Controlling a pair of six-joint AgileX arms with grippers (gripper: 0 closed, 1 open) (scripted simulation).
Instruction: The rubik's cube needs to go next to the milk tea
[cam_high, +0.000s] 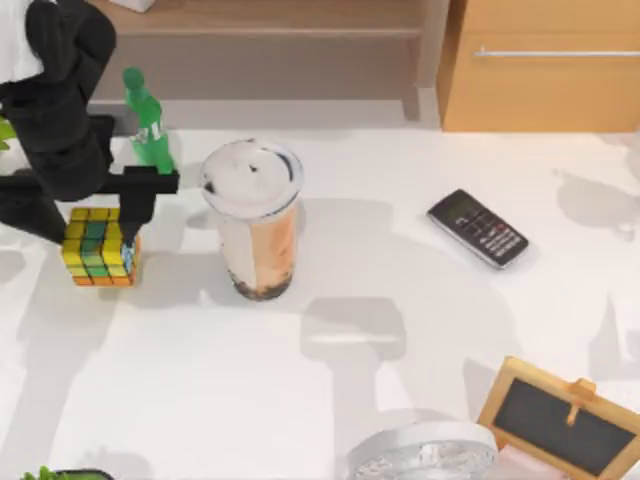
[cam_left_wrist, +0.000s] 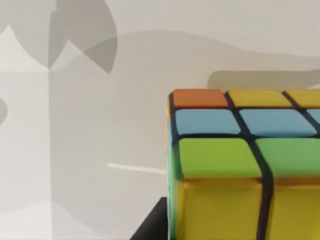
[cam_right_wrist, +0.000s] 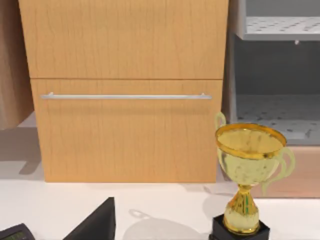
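The rubik's cube (cam_high: 98, 248) is at the table's left, with yellow, green, orange and blue squares. My left gripper (cam_high: 105, 228) is shut on it from above, one black finger (cam_high: 136, 208) down its right side. Close up in the left wrist view, the rubik's cube (cam_left_wrist: 240, 165) has white table beyond it. The milk tea (cam_high: 255, 215), a tall clear cup with a white lid and dark pearls, stands upright to the cube's right, a small gap apart. My right gripper (cam_right_wrist: 160, 236) is parked and open, with one dark finger (cam_right_wrist: 97, 225) at the picture's edge.
A green soda bottle (cam_high: 148, 120) stands just behind the cube and the left gripper. A black phone (cam_high: 477, 228) lies right of centre. A small blackboard (cam_high: 560, 420) and a round white object (cam_high: 420, 455) sit front right. A gold trophy (cam_right_wrist: 247, 175) stands before a wooden cabinet (cam_right_wrist: 125, 90).
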